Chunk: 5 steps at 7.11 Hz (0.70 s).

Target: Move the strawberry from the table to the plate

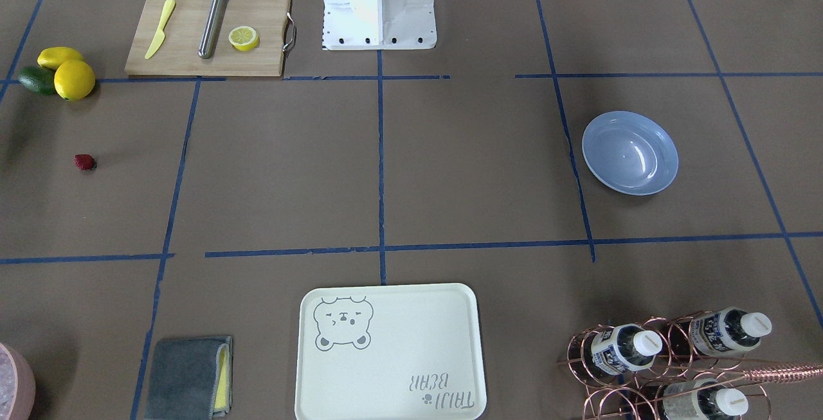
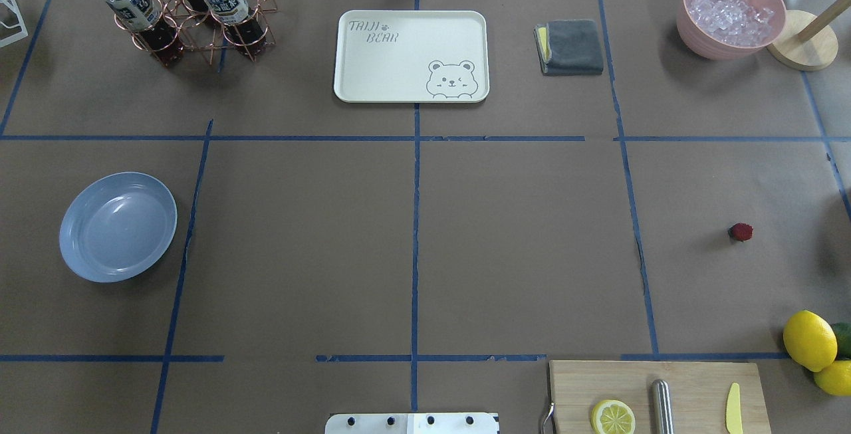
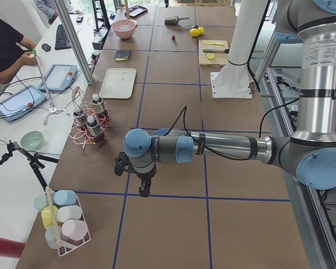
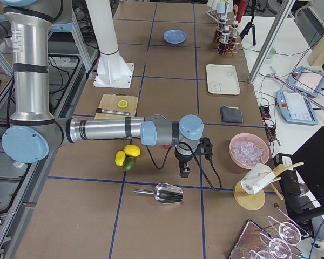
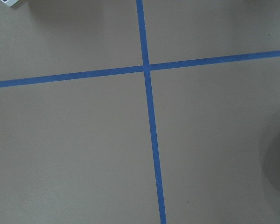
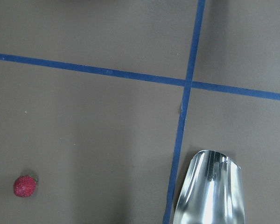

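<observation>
The strawberry (image 2: 740, 232), a tiny dark-red berry, lies alone on the brown table (image 2: 518, 254) at the robot's right; it also shows in the front view (image 1: 84, 162) and low left in the right wrist view (image 6: 24, 185). The light-blue plate (image 2: 118, 226) sits empty at the robot's left (image 1: 630, 153). My right gripper (image 4: 183, 171) hangs over the table near the lemons, fingers pointing down. My left gripper (image 3: 144, 188) hangs over the table, beyond the plate. Both show only in side views, so I cannot tell whether they are open or shut.
Two lemons (image 2: 809, 339) and a lime (image 1: 36, 79) lie near the strawberry. A cutting board (image 2: 658, 395) holds a lemon half, a metal rod and a yellow knife. A metal scoop (image 6: 210, 186), bear tray (image 2: 411, 55), grey cloth (image 2: 570, 46), ice bowl (image 2: 730, 11) and bottle rack (image 2: 186, 12) stand around.
</observation>
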Each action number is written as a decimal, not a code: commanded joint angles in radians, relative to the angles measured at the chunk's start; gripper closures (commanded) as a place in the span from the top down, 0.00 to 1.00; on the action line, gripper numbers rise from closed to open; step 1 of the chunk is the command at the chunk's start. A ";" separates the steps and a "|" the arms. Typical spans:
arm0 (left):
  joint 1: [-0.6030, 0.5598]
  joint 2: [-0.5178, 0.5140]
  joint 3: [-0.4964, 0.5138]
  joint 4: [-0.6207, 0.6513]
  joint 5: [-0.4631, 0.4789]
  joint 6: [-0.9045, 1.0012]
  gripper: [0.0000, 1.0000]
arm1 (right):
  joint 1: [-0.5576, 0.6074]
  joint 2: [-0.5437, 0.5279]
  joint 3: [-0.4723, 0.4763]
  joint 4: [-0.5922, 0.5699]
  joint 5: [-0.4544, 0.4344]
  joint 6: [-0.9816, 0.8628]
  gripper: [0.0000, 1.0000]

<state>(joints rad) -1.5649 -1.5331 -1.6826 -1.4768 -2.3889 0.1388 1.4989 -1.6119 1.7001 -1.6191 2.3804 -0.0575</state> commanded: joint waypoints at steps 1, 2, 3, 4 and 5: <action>-0.004 0.016 -0.026 -0.032 -0.004 0.049 1.00 | 0.000 0.001 -0.002 0.001 0.014 0.001 1.00; -0.003 0.016 -0.041 -0.030 0.002 0.070 1.00 | 0.000 0.001 -0.002 0.001 0.014 0.001 1.00; -0.001 0.016 -0.029 -0.028 0.004 0.065 1.00 | 0.000 0.001 -0.002 0.002 0.016 0.001 1.00; -0.003 0.016 -0.046 -0.031 0.002 0.071 1.00 | 0.000 0.001 -0.002 0.002 0.016 0.001 1.00; 0.008 0.007 -0.036 -0.028 0.005 0.065 1.00 | -0.002 0.001 -0.001 0.002 0.016 0.001 1.00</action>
<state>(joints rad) -1.5646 -1.5197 -1.7212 -1.5060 -2.3860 0.2057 1.4981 -1.6107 1.6982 -1.6170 2.3958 -0.0568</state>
